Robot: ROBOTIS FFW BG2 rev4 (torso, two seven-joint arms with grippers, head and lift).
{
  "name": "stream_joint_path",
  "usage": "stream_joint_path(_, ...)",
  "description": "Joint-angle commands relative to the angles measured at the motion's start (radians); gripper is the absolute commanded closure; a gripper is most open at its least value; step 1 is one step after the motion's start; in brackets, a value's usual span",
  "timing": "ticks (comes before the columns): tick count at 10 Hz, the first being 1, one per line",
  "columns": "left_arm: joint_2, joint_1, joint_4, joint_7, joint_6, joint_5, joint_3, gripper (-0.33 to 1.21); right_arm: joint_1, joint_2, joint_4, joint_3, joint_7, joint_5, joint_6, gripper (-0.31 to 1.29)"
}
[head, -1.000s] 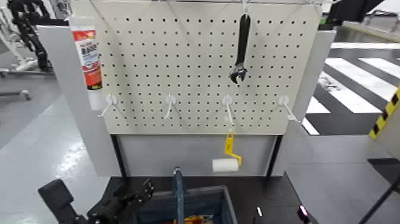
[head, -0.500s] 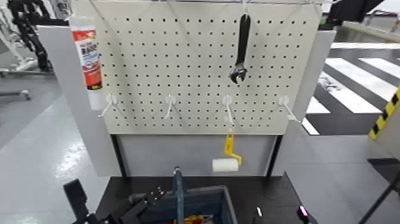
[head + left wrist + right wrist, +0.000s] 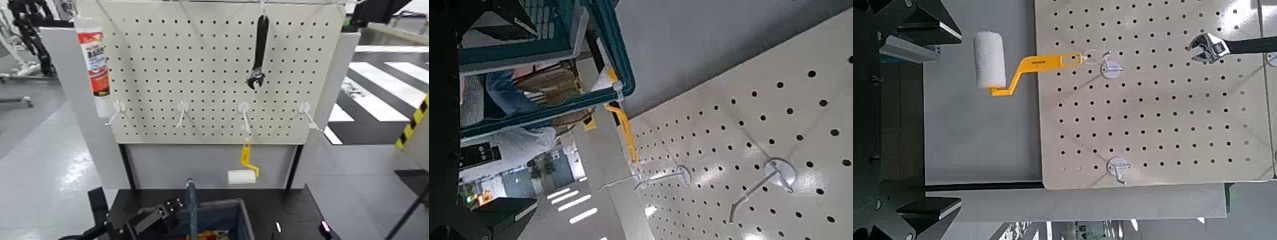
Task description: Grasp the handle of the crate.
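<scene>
At the bottom centre of the head view sits the crate (image 3: 223, 217), a blue-grey plastic bin on the black tabletop (image 3: 290, 210), cut off by the lower edge of the frame. Orange-red and yellow tools (image 3: 210, 234) show inside it. The handle (image 3: 191, 210) is a narrow dark bar standing upright over the crate's middle, its long axis vertical in the frame and its rounded top pointing up toward the pegboard (image 3: 210, 70).

The left gripper (image 3: 167, 216) is low in the frame, just left of the handle and near the crate's left wall, its dark body angled in from the lower left. Whether its fingers are spread or closed cannot be told, nor whether they touch the handle. In the left wrist view the crate's teal-looking rim (image 3: 614, 60) fills the upper left, with the pegboard filling the lower right.

The right gripper's dark fingertips show at the lower right of the head view. In the right wrist view only dark parts of it (image 3: 878, 120) lie along the left edge, and the state of its fingers cannot be told.

On the pegboard a black wrench (image 3: 258, 51) hangs at upper right and a white tube with a red label (image 3: 94, 60) at upper left. A yellow-handled paint roller (image 3: 242, 171) hangs below the board's lower edge, above the crate.
</scene>
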Motion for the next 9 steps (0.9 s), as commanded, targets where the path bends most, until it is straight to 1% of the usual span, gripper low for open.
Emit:
stream_joint_path(1, 0.017, -0.068, 0.083, -0.012, 0.079, 0.092, -0.034, 0.11, -0.001, 0.002, 0.006, 0.001, 0.000, -0.003, -0.008, 0.15)
stream_joint_path(2, 0.024, -0.091, 0.115, -0.021, 0.096, 0.116, -0.054, 0.11, -0.001, 0.000, 0.006, 0.001, 0.000, -0.005, -0.008, 0.15)
stream_joint_path(5, 0.041, -0.156, 0.196, -0.061, 0.122, 0.128, -0.088, 0.11, -0.001, 0.002, 0.007, 0.002, 0.000, -0.006, -0.011, 0.15)
stream_joint_path(8, 0.072, -0.222, 0.267, -0.102, 0.137, 0.147, -0.148, 0.18, -0.001, 0.002, 0.007, 0.004, 0.000, -0.006, -0.014, 0.15)
stream_joint_path(9, 0.075, -0.237, 0.281, -0.118, 0.137, 0.153, -0.166, 0.20, -0.001, 0.003, 0.007, 0.004, 0.000, -0.006, -0.015, 0.15)
